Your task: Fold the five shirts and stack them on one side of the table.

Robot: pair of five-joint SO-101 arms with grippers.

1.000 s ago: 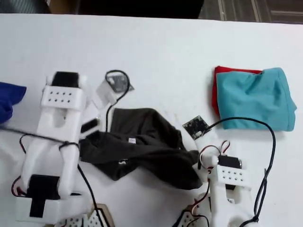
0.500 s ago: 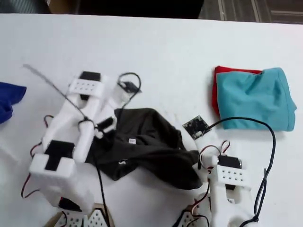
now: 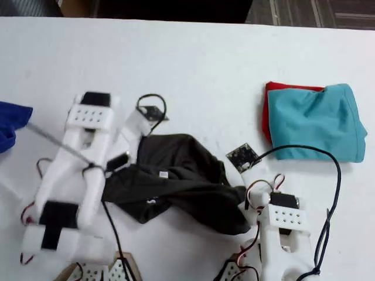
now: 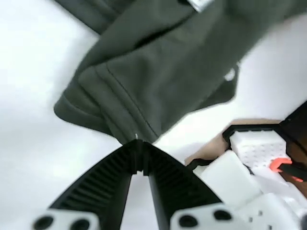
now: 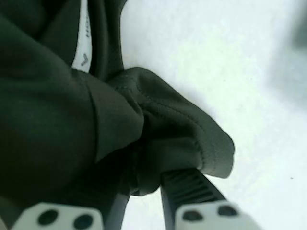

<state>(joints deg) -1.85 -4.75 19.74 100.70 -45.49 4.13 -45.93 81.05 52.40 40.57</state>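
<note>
left hand [image 4: 137, 157] pinching dark shirt [image 4: 158, 72] hem, right hand [image 5: 144, 186] clamping bunched edge, teal shirt [image 3: 316, 123] from overhead

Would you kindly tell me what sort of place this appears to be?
Probably a robotics lab or workshop: a white table carrying the left arm and right arm, loose wiring, and a black shirt for folding practice.

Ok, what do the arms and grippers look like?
The left arm and right arm are white plastic with black motor blocks and red and black wires; a black cable loops beside the right one. The left gripper and right gripper have black ribbed fingers.
</note>
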